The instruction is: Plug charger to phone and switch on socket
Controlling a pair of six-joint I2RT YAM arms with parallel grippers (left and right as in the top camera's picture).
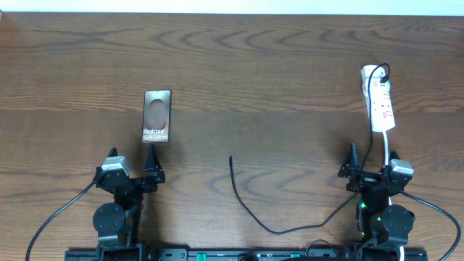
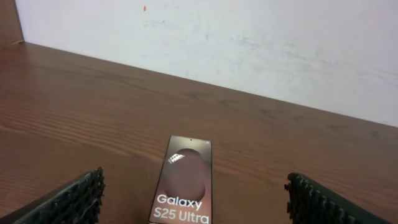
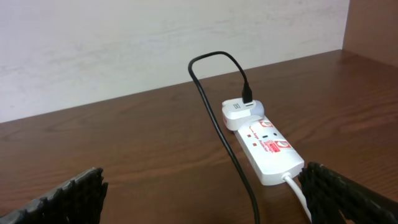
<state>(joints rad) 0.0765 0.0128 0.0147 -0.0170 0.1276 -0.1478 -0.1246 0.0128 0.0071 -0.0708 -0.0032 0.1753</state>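
The phone [image 1: 157,116] lies flat on the table, screen up, showing "Galaxy S25 Ultra"; it lies just beyond my left gripper [image 1: 132,163], which is open and empty. In the left wrist view the phone [image 2: 185,168] lies between and ahead of the spread fingers [image 2: 84,193]. The white socket [image 1: 378,101] lies at the far right, with the charger [image 1: 250,214] plugged into its far end. The black cable loops toward the front of the table, and its free tip [image 1: 230,157] rests mid-table. My right gripper [image 1: 373,163] is open just short of the socket [image 3: 267,146].
A white adapter [image 3: 239,112] sits in the socket's far end. A white cord [image 3: 298,193] runs from the socket's near end toward my right arm. The charger cable [image 3: 214,118] passes between my right fingers. A white wall edges the table's far side.
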